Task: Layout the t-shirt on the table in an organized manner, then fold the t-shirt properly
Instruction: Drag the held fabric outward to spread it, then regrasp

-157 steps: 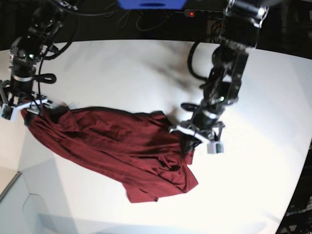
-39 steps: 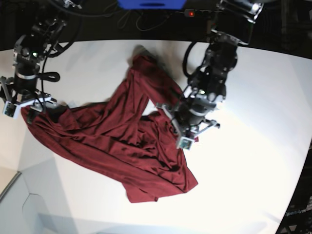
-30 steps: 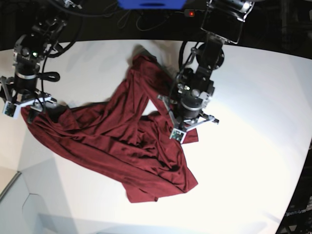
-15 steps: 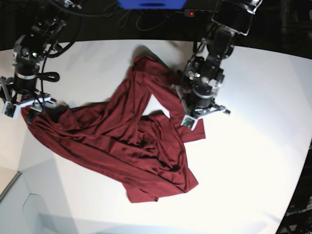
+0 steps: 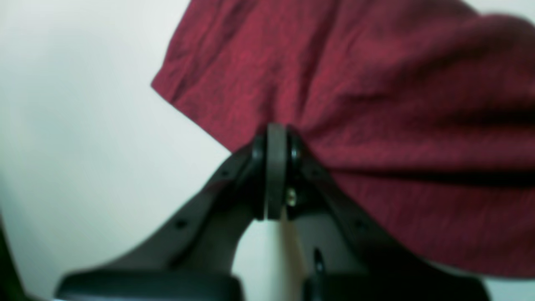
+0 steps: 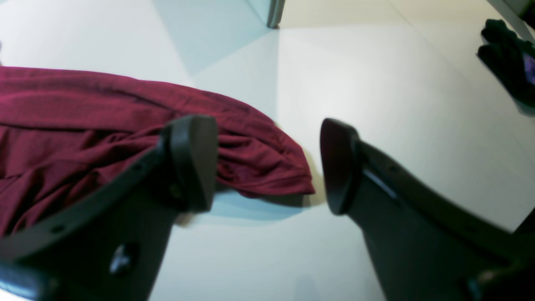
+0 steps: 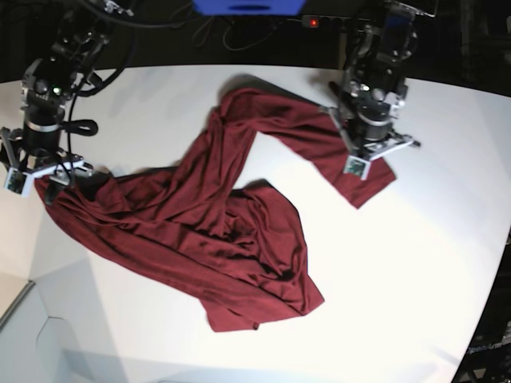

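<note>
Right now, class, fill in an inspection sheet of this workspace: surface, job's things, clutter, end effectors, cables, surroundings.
Surface: white table, smooth, curved far edge.
Job's things: maroon t-shirt, crumpled, not laid flat; one part drawn out toward the far side.
Clutter: nothing seen on the table.
End effectors: left end effector shut on the t-shirt's edge; right end effector open, standing over the shirt's other end, holding nothing.
Cables: black cables behind the table, and looped along both arms.
Surroundings: dark background; a blue object and a power strip with a red light at the back.
</note>
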Robot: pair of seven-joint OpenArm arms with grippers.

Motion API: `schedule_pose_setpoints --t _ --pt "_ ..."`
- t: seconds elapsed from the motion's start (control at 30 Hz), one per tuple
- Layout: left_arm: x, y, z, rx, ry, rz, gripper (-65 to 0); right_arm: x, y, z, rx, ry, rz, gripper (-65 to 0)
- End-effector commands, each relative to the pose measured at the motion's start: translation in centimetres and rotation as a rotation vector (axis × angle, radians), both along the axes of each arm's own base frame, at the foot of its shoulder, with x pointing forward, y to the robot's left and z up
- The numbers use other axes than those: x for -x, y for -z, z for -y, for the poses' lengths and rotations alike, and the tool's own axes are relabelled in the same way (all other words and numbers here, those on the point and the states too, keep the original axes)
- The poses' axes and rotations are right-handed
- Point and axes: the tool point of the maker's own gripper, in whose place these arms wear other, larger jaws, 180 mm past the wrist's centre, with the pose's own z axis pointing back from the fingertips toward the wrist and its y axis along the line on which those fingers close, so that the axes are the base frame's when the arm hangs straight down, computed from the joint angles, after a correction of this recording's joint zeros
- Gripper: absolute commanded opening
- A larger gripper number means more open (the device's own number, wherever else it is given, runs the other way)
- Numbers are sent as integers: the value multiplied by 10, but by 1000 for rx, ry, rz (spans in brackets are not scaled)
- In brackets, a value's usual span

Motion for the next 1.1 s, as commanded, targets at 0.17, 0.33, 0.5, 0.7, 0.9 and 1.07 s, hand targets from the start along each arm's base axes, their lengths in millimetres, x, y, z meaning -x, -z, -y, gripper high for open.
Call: schedule_pose_setpoints --t 0.17,0.33,0.5,0.7,0.9,1.07 --pt "-33 -58 9 51 -21 195 -645 -4 -14 1 18 0 51 -260" --pt "-52 -86 30 113 -20 283 -640 -3 -13 1 18 0 48 -260" --pt "-61 -89 91 238 28 284 -490 -3 -12 1 17 0 45 -260" --pt "-54 -76 157 356 85 225 -387 -3 -13 2 21 0 46 -260" --pt "-63 -55 182 394 93 196 -384 -3 -13 2 23 -1 45 -260" --pt "-69 -42 192 453 96 195 -384 -3 -12 2 22 -1 44 -260"
